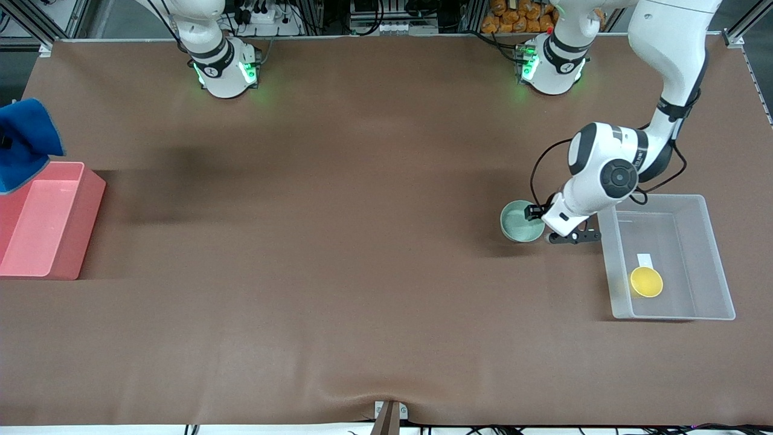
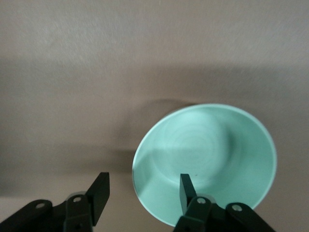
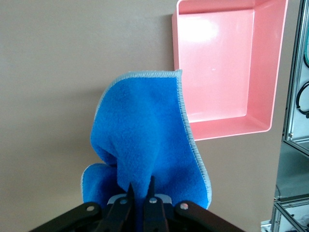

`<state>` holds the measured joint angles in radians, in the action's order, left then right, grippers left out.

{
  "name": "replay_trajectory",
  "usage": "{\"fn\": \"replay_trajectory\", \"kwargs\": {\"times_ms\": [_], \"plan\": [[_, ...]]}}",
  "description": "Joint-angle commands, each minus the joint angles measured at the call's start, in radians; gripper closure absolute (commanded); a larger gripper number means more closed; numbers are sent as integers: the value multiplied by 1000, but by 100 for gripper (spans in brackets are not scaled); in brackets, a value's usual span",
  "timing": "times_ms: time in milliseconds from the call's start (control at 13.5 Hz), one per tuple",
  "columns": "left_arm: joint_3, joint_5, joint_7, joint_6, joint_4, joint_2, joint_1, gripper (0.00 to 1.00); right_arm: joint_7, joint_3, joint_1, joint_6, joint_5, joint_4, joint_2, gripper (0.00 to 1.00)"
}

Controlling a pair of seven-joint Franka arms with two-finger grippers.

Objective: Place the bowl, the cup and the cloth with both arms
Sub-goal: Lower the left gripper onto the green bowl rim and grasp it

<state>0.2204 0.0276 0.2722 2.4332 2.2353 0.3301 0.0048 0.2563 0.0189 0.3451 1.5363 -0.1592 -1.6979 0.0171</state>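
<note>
Bowl (image 1: 520, 222), cup (image 1: 646, 281) and cloth (image 1: 24, 145): one arm is hanging over the bowl, the other is lifting the cloth.

Smooth and pale mint green, the bowl is sitting upright on the brown bench (image 1: 338, 241), just beside the clear plastic bin (image 1: 712, 260) toward the left arm's end; the left pincer (image 2: 144, 191) is spreading its fingers astride the bowl's rim, one finger inside, one outside. The plain yellow cup is standing in that clear bin, next to a small white label whose writing cannot be read. The bright blue cloth, edged in pale stitching, is dangling from the right pincer (image 3: 140, 193), whose fingers are pressing together on a fold of it, in the air over the bench just beside the pink plastic bin (image 1: 48, 220). Metal framing and cables are lining the bench's edge by the green-lit arm bases.
</note>
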Motion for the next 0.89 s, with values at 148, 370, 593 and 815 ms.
{"fn": "replay_trajectory", "kwargs": {"times_ms": [148, 370, 593, 815], "plan": [[-1, 49, 39, 113, 70, 18, 3, 70, 234, -16, 141, 46, -10, 127, 176, 100], [-1, 49, 55, 100, 57, 0, 6, 100, 346, -16, 218, 149, 1, 127, 259, 100], [-4, 51, 47, -94, -79, -13, 12, 100, 510, -16, 302, 251, 71, 127, 345, 100], [-6, 49, 27, -293, -251, -20, 68, 100, 589, -17, 345, 301, 86, 127, 408, 100]]}}
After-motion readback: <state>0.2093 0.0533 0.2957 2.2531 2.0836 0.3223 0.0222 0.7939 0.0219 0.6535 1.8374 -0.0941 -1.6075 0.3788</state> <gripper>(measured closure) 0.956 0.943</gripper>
